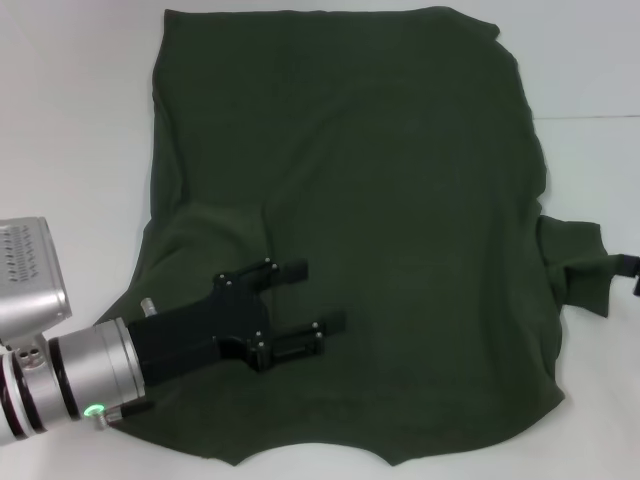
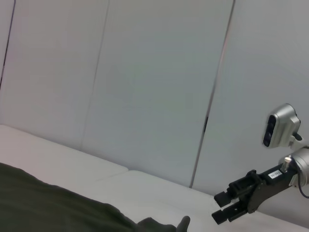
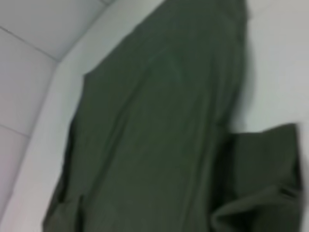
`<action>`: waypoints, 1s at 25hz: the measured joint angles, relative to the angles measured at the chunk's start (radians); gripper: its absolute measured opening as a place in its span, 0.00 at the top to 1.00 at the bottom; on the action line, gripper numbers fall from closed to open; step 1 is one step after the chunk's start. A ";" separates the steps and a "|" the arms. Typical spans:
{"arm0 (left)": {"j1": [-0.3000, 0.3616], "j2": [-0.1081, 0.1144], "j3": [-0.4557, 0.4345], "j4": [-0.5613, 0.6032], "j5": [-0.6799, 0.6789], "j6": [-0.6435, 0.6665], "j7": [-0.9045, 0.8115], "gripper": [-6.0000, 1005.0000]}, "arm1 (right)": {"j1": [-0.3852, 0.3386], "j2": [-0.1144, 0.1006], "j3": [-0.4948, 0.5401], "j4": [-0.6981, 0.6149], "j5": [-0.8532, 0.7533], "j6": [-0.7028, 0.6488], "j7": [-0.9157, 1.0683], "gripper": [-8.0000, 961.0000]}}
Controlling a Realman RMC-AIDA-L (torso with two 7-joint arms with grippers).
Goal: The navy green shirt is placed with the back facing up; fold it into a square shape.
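- Navy green shirt (image 1: pixel 350 210) spread plain side up across the white bench (image 1: pixel 70 120); near left side looks already folded inward over the body; one sleeve (image 1: pixel 578 262) sticks out past the right edge.
- Left pincer (image 1: pixel 300 310) above the shirt's near-left part, fingers spread apart and holding nothing; contact with the cloth impossible to judge.
- Right pincer (image 2: pixel 231 209) seen in the left wrist view, lifted off the bench by the protruding sleeve, fingers parted and empty.
- Probably between folds: left side done, right side not yet.
- Next move likely calls for a grip on the right sleeve or side edge and a carry inward across the body; then a fold end over end to make the square.
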 joint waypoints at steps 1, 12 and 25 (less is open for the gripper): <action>0.000 0.000 0.003 -0.001 0.001 -0.001 0.001 0.18 | 0.000 0.000 0.007 0.000 -0.017 0.005 0.007 0.29; 0.003 -0.001 0.021 -0.002 0.002 -0.005 0.016 0.18 | 0.006 0.008 0.032 -0.001 -0.053 0.099 0.008 0.29; 0.005 0.000 0.022 -0.019 -0.004 -0.024 0.016 0.18 | 0.066 0.044 0.022 0.052 -0.054 0.263 -0.053 0.30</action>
